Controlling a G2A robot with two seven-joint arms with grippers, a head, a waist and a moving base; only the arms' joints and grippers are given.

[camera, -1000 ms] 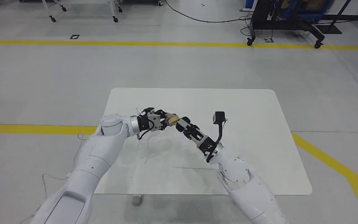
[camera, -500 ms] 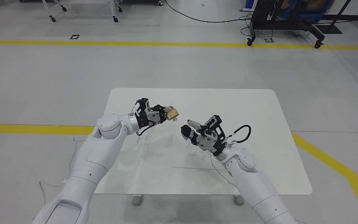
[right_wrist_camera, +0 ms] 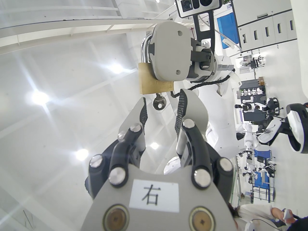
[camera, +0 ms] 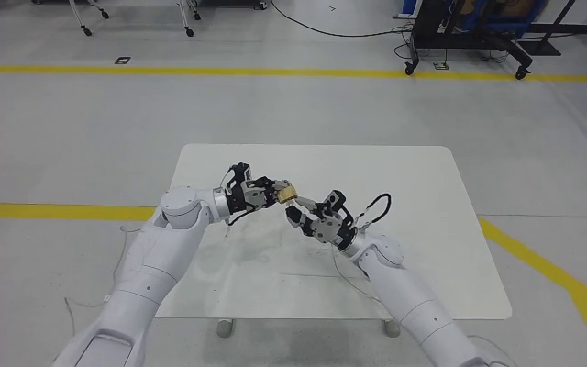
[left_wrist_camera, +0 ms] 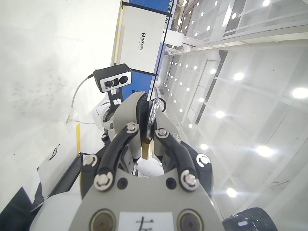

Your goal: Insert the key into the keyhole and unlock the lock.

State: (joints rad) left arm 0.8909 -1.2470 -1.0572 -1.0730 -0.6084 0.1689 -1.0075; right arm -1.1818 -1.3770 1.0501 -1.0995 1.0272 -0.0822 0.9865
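My left gripper is shut on a brass padlock, held above the middle of the table. In the left wrist view the padlock sits between the fingers with its steel shackle sticking out past them. In the right wrist view a small silver key is in the keyhole on the underside of the padlock. My right gripper is open, its fingertips on either side of the key head and not touching it. From above, the right gripper is just under and right of the lock.
The white table lies beneath both arms, with its edges well away from the grippers. A black cable loops off the right wrist. Other robots and cabinets stand far off in the room behind.
The right gripper drew back from the lock and turned over, then came up to the lock again, open. The left gripper kept hold of the padlock and barely shifted.
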